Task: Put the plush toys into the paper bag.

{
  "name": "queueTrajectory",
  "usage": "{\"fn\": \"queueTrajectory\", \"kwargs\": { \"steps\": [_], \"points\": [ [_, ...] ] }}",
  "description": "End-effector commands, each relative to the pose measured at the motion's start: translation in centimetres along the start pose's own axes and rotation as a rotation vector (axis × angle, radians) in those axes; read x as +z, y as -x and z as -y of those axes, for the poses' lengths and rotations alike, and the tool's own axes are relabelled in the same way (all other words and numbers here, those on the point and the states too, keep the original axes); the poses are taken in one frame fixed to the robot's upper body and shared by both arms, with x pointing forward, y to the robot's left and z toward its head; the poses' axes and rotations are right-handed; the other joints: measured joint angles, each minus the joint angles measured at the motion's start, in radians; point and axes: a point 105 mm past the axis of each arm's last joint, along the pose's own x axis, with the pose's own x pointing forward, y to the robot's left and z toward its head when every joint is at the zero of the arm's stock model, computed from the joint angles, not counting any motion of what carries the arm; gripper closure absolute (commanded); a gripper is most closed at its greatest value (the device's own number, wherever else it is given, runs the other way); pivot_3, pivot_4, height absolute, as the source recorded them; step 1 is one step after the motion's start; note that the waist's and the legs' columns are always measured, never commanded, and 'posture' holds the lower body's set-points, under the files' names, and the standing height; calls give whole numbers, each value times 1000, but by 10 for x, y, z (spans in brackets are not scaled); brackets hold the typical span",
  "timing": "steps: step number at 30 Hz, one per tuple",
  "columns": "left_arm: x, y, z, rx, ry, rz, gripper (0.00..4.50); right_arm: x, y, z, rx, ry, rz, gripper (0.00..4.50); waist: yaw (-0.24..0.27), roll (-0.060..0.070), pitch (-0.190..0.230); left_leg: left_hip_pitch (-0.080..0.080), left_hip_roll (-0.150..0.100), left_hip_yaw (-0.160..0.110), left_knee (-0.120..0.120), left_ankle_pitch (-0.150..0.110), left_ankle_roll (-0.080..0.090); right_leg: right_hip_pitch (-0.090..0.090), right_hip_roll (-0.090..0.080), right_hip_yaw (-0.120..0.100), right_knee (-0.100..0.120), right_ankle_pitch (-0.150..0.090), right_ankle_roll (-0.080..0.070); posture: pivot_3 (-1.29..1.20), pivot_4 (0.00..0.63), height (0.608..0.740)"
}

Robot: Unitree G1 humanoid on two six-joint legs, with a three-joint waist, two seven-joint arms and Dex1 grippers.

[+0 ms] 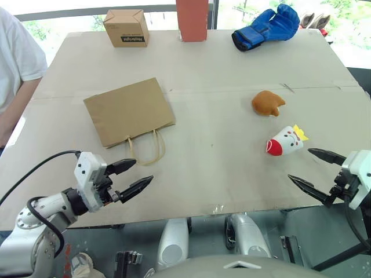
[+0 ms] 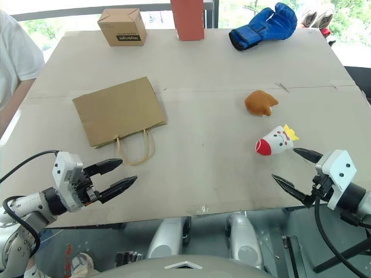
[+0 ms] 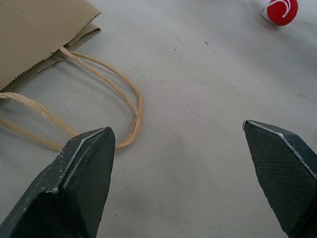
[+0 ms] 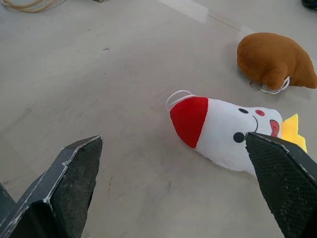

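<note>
Surface [image 1: 232, 174] holds paper bag [image 1: 128, 110] flat at left, both plush toys [image 1: 268, 103] [image 1: 284, 141] outside at right; my left pincer [image 1: 132, 176], right pincer [image 1: 316, 169] released, empty; nothing bagged.

Head stereo pair looks forward-down over whole desk [image 1: 232, 191]; wrist cameras sit low, close to surface, both sharing white cone toy [image 4: 228, 134].
</note>
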Motion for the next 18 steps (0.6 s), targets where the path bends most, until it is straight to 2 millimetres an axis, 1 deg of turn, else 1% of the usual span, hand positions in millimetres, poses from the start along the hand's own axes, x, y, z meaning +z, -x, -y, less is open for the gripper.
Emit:
{"fn": "queueTrajectory", "kwargs": {
  "steps": [1, 2, 4, 5, 9, 10, 11, 13, 16, 18],
  "points": [
    [11, 9, -10, 47, -49, 29, 32, 8, 0, 0, -4, 29, 48, 0, 0, 0, 0, 0, 0, 0, 0, 0, 0, 0, 0, 0, 0, 0, 0, 0, 150, 714],
    [15, 13, -21, 91, -73, 47, 32, 8, -3, -3, 9, 27, 62, 0, 0, 0, 0, 0, 0, 0, 0, 0, 0, 0, 0, 0, 0, 0, 0, 0, 150, 714],
    [23, 21, -36, 141, -132, 72, 32, 9, -7, -7, 28, 26, 85, 0, 0, 0, 0, 0, 0, -1, 0, 0, 0, 0, 1, -1, 0, 0, 0, 0, 150, 714],
    [25, 22, -39, 147, -151, 76, 32, 9, -8, -8, 31, 25, 91, 0, 0, 0, 0, 0, 0, -1, 0, 0, 0, 0, 1, -1, 0, 0, 0, 0, 150, 714],
    [29, 34, -63, 209, -348, 22, 32, 9, -15, -12, 38, 27, 113, 0, 0, 0, 0, 0, 0, 0, 0, 0, 0, 0, 0, -2, 0, 0, 0, 0, 150, 714],
    [29, 34, -73, 228, -452, -23, 32, 10, -17, -13, 40, 28, 119, 0, 1, 0, 0, 0, 0, 0, 0, 0, 0, 0, 0, -2, -1, 0, 0, 0, 150, 714],
    [31, 31, -79, 226, -534, -47, 32, 10, -18, -14, 41, 29, 125, 0, 3, 0, 0, 0, 0, 0, 0, 0, 0, 0, 0, -1, -1, 0, 0, 0, 150, 714],
    [30, 23, -84, 193, -674, -97, 32, 12, -21, -15, 37, 33, 136, 0, 6, 0, 0, -1, 0, -1, 0, 0, 0, 0, 0, -3, -1, 0, 0, 0, 150, 714],
    [29, 16, -90, 179, -765, -110, 32, 14, -23, -14, 32, 39, 144, 0, 3, 1, 0, -1, 1, 3, -1, 0, 0, 0, -3, -2, -2, 0, 0, 0, 150, 714],
    [33, 3, -92, 153, -861, -111, 32, 18, -24, -15, 21, 45, 152, 0, 3, 0, -1, -1, 0, 6, -3, 0, 0, 0, -5, -2, -3, 0, 0, 0, 150, 714]
  ]
}}
